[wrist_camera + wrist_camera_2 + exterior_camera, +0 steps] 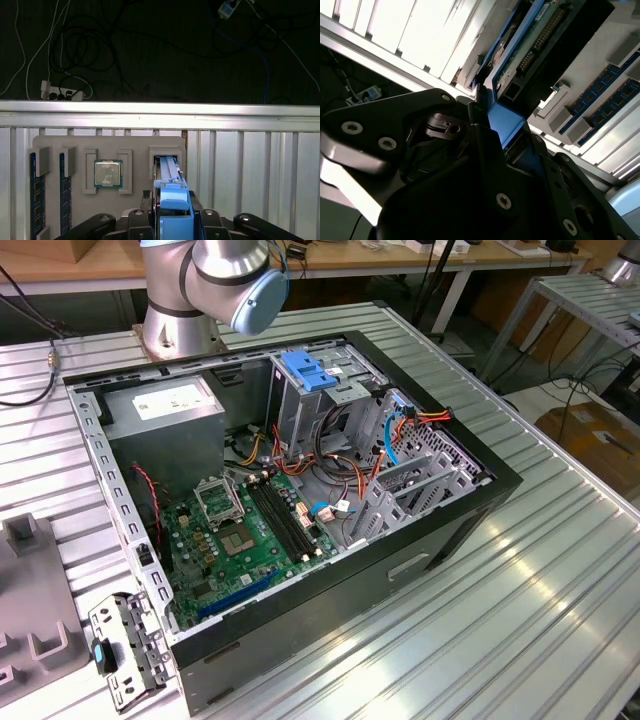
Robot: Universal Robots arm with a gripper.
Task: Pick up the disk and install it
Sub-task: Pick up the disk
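The fingers grip the disk by its blue end, its long axis running straight ahead into the tray slot.

The gripper was matte black, its broad angular links behind the fingers studded with silver socket-head screws. The arm was rounded silver-grey with a pale blue joint cap.
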